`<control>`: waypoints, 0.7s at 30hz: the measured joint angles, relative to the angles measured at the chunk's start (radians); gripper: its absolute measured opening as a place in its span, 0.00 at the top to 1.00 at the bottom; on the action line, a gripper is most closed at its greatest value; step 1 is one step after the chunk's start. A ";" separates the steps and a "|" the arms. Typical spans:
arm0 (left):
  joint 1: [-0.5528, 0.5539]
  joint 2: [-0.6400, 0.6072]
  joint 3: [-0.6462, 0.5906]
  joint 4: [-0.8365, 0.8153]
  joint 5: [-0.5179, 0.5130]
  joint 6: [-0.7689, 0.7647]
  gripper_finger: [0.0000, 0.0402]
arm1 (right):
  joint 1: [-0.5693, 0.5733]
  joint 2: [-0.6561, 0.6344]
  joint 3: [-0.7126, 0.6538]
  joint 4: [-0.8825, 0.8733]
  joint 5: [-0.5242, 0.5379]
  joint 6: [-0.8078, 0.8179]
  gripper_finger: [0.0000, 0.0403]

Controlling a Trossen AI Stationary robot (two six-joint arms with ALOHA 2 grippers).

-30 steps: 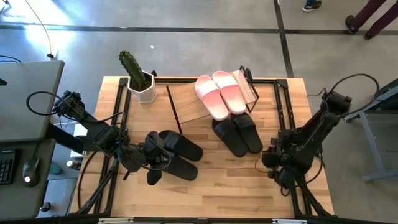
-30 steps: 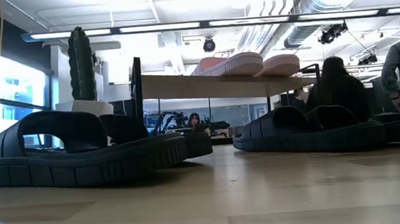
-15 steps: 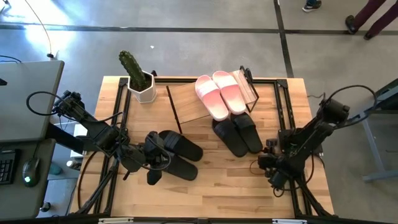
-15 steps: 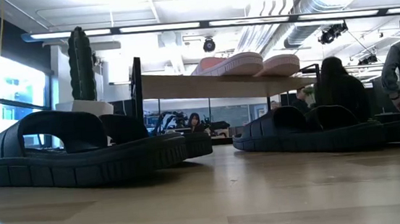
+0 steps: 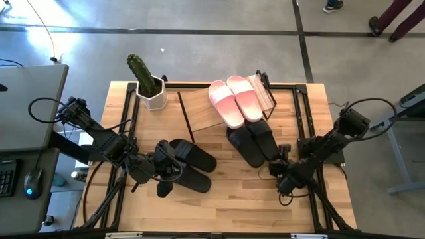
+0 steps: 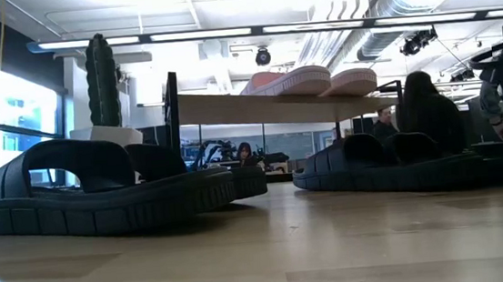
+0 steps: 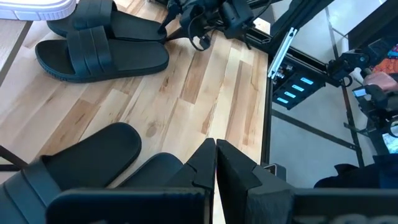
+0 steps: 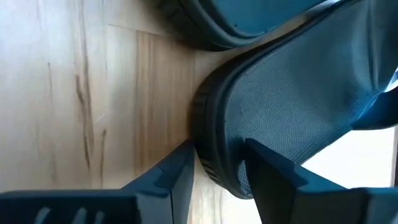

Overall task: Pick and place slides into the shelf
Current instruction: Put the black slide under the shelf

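Overall, the light wooden worktop carries the low wood-plank shelf on a thin black frame, which stands beyond both grippers. Up on that shelf, well past the right gripper, lies the pale pink pair of slide sandals. Directly in front of the right gripper sits a black pair of slide sandals; its fingers are spread around the heel rim of the nearer sandal, not yet clamped. The left gripper, fingers pressed together and holding nothing, rests over a second black pair. Far beyond it stands a white-potted green cactus.
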 joint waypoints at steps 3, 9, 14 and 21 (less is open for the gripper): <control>0.000 0.000 0.000 0.000 0.000 0.000 0.99 | -0.009 0.000 -0.001 0.010 0.007 -0.008 0.71; 0.000 0.000 0.000 0.000 0.000 0.000 0.99 | -0.026 0.000 -0.002 0.039 0.020 -0.011 0.89; 0.000 0.000 0.000 0.000 0.000 0.000 0.99 | -0.052 0.000 0.000 0.040 0.028 -0.006 0.98; 0.000 0.000 0.000 0.000 0.000 0.000 0.99 | -0.099 -0.007 -0.002 0.017 0.053 -0.034 0.99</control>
